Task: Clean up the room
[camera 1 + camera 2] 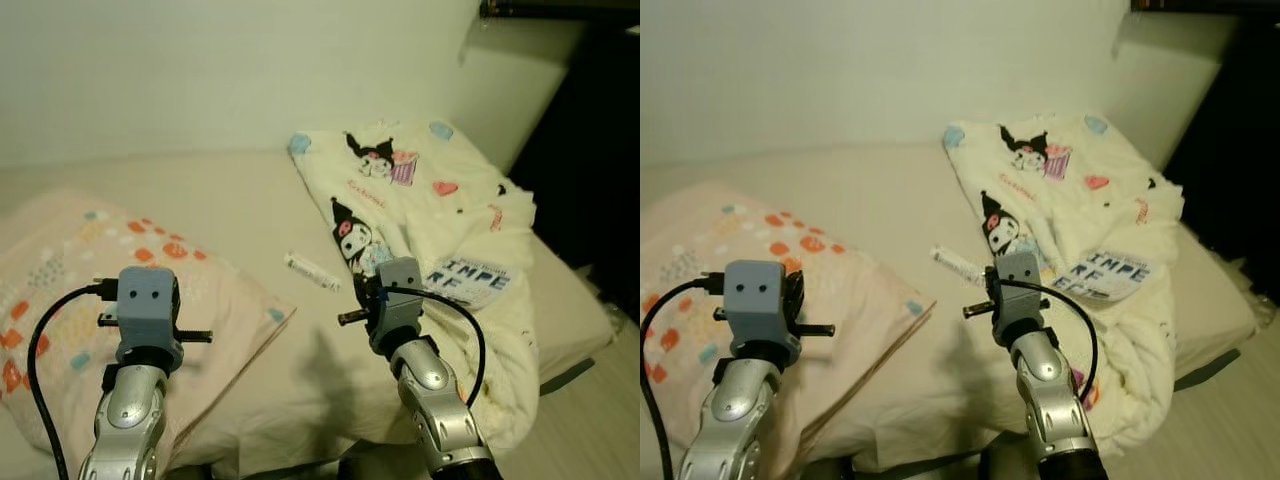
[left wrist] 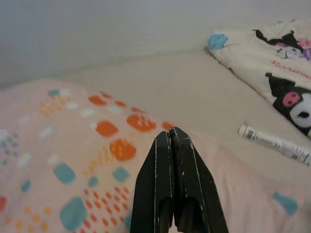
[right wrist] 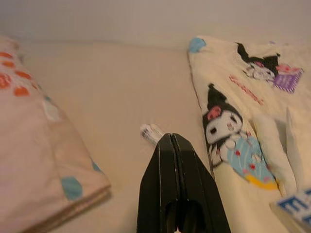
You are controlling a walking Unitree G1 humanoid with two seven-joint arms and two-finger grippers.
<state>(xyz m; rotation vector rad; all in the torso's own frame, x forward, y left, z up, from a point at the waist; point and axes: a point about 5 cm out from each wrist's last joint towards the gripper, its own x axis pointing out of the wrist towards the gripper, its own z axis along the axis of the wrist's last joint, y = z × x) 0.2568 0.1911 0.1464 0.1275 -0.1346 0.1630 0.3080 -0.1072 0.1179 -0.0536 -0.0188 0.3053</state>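
A small white tube (image 1: 312, 271) lies on the bare bed sheet (image 1: 230, 200), between a pink patterned pillow (image 1: 70, 270) on my left and a rumpled cream blanket (image 1: 430, 200) with cartoon prints on my right. A white paper with blue letters (image 1: 470, 280) rests on the blanket. My right gripper (image 3: 171, 138) is shut and empty, raised just short of the tube (image 3: 151, 133). My left gripper (image 2: 169, 133) is shut and empty, held over the pillow (image 2: 73, 160). The tube (image 2: 274, 143) also shows to one side of the left fingers.
A pale wall (image 1: 230, 70) runs behind the bed. The bed's right edge (image 1: 590, 330) drops to a light floor, and a dark opening (image 1: 590, 150) stands at the far right. The blanket hangs over the bed's front edge.
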